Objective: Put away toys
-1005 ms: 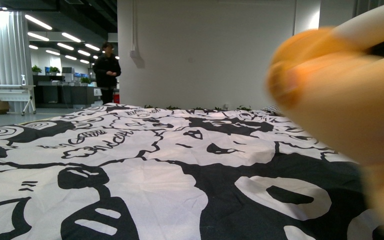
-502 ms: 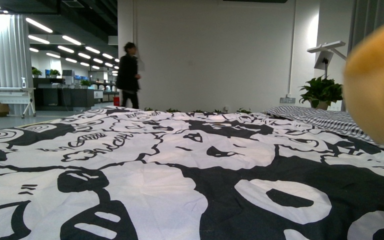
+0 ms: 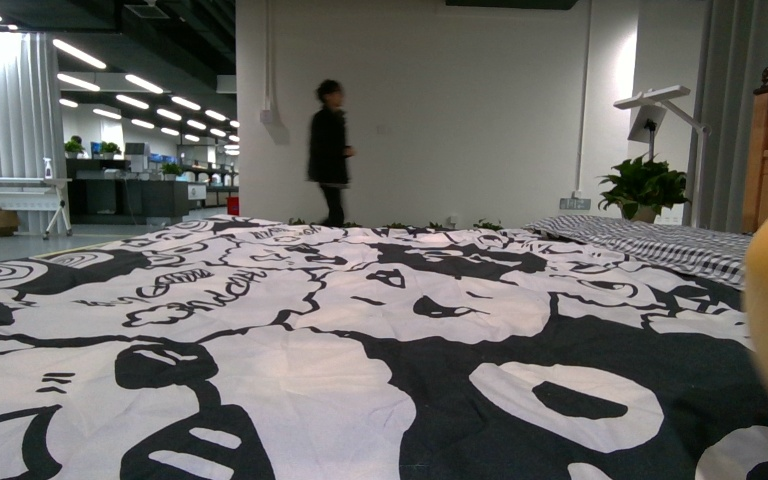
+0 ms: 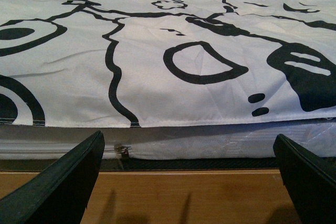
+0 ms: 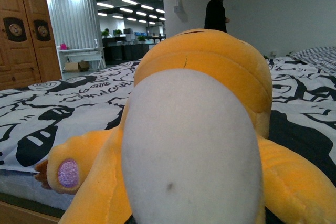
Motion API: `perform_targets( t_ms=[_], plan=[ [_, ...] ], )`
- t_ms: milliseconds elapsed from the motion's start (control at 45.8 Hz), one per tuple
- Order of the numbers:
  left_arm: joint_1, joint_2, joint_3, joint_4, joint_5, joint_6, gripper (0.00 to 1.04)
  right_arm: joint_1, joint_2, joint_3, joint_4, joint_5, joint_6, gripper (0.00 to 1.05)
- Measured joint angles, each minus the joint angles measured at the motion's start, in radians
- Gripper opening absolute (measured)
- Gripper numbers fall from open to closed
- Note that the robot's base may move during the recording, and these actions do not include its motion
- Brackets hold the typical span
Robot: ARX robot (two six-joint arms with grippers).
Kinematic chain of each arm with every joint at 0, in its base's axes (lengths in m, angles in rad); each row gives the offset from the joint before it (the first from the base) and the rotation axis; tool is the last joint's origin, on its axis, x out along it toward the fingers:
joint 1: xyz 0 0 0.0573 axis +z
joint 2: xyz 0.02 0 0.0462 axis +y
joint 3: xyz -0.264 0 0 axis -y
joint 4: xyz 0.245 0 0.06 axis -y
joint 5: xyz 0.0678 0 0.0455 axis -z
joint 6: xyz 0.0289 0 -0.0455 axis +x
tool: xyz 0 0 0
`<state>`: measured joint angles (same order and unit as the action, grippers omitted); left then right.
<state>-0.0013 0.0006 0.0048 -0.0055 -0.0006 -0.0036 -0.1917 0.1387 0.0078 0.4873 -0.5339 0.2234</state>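
Bed (image 3: 290,350), b/w cartoon-print cover, is seen filling front view. Plush toy (image 5: 199,129), orange-yellow w/ pale belly, is found close against R wrist cam, by bed's R edge; judged held up for stowing, not yet put away. R tool is hidden behind plush, so its grip cannot be told. L tool (image 4: 187,148) is spread wide, nothing held, parked low at mattress edge, prob. so R arm's path is left free.
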Motion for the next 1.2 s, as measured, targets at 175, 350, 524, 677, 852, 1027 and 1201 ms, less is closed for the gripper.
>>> perform_targets(
  t_ms=[175, 350, 524, 677, 852, 1027, 1201],
  plan=[
    [0.0, 0.0, 0.0, 0.0, 0.0, 0.0, 0.98, 0.0, -0.003, 0.0, 0.0, 0.005, -0.009, 0.1],
    [0.002, -0.001, 0.0, 0.0, -0.006, 0.0, 0.98, 0.004, -0.003, 0.0, -0.001, -0.002, -0.011, 0.1],
    [0.001, 0.0, 0.0, 0.0, -0.002, 0.0, 0.98, 0.005, -0.003, 0.0, -0.001, 0.004, -0.011, 0.09],
    [0.001, 0.0, 0.0, 0.0, 0.001, 0.0, 0.98, 0.004, -0.004, 0.0, -0.001, 0.013, -0.015, 0.09],
    [0.001, 0.0, 0.0, 0.0, 0.0, 0.0, 0.98, 0.004, -0.003, 0.0, -0.001, 0.006, -0.016, 0.09],
    [0.001, 0.002, 0.0, 0.0, 0.0, 0.0, 0.98, 0.004, -0.005, 0.0, -0.001, 0.006, -0.016, 0.09],
    [0.001, 0.0, 0.0, 0.0, 0.0, 0.0, 0.98, 0.004, -0.006, 0.0, -0.001, 0.008, -0.017, 0.09]
  ],
)
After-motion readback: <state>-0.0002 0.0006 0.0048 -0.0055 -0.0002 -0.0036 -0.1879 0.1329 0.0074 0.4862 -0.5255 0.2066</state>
